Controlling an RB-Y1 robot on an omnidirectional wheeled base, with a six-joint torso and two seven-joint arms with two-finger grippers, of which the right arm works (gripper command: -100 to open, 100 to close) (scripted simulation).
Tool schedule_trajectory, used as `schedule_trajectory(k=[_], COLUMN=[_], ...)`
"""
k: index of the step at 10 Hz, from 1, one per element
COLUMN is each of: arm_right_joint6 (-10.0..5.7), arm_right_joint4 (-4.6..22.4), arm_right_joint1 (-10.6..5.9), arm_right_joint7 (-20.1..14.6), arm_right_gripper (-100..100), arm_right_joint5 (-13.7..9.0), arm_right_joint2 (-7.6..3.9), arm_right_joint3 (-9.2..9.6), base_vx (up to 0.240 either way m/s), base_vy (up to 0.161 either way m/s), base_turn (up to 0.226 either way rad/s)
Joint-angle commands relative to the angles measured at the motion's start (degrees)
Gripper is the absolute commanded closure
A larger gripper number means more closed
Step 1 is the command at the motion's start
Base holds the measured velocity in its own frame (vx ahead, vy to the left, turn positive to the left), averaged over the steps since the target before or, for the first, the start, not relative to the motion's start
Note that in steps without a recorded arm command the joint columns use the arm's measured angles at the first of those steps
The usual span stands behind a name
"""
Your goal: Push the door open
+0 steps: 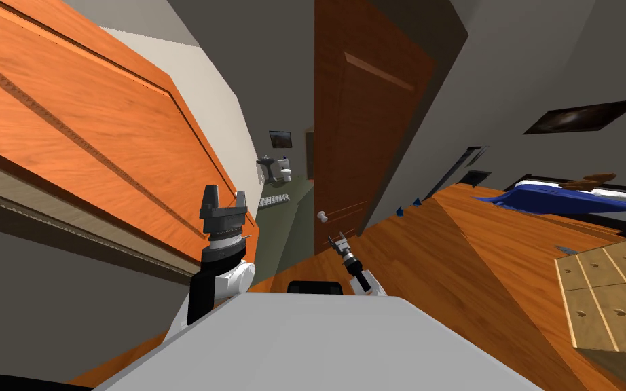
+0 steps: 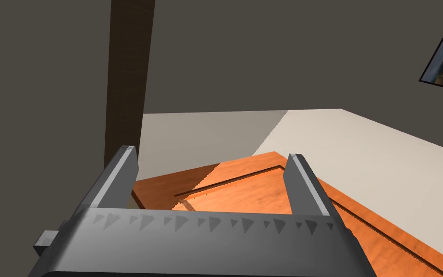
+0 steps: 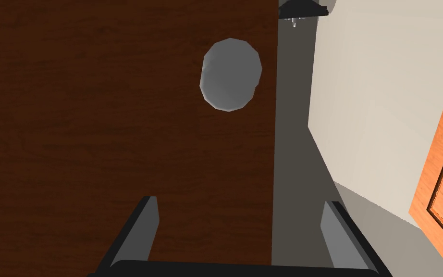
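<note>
A dark brown door (image 1: pixel 366 136) stands ajar straight ahead, with a small round pale knob (image 1: pixel 321 216) near its free edge. My right gripper (image 1: pixel 337 239) hovers low in front of it, just below and beside the knob. In the right wrist view the brown door (image 3: pixel 95 120) is close ahead, and the grey knob (image 3: pixel 230 74) sits beyond the right gripper (image 3: pixel 239 211), whose fingers are open with nothing between them. One finger is over the door face, the other past the door's edge. My left gripper (image 1: pixel 224 197) is raised and open beside an orange door (image 1: pixel 101 136).
Through the gap left of the brown door, a room with white fittings (image 1: pixel 279 170) and a greenish floor shows. A bed with a blue cover (image 1: pixel 563 200) and a light wooden drawer unit (image 1: pixel 610 292) stand to the right. In the left wrist view the left gripper (image 2: pixel 211 163) points over the orange door (image 2: pixel 244 192).
</note>
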Motion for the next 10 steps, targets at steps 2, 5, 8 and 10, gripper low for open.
schedule_trajectory(k=[2,5,8,10], arm_right_joint6=[-0.76,-1.34,-1.56,-1.65], arm_right_joint4=[2.6,4.6,5.1,5.3], arm_right_joint1=[-0.93,-1.64,-1.62,-1.57], arm_right_joint7=[2.0,3.4,4.1,4.5], arm_right_gripper=[-100,-100,-100,-100], arm_right_joint5=[0.9,1.5,1.5,1.4], arm_right_joint2=[0.29,0.59,0.32,0.52], arm_right_joint3=[0.16,0.22,-0.09,-0.3], base_vx=[0.084,0.069,0.151,0.177], base_vy=[-0.047,-0.036,0.051,0.055], base_turn=[0.007,0.008,0.021,0.024])
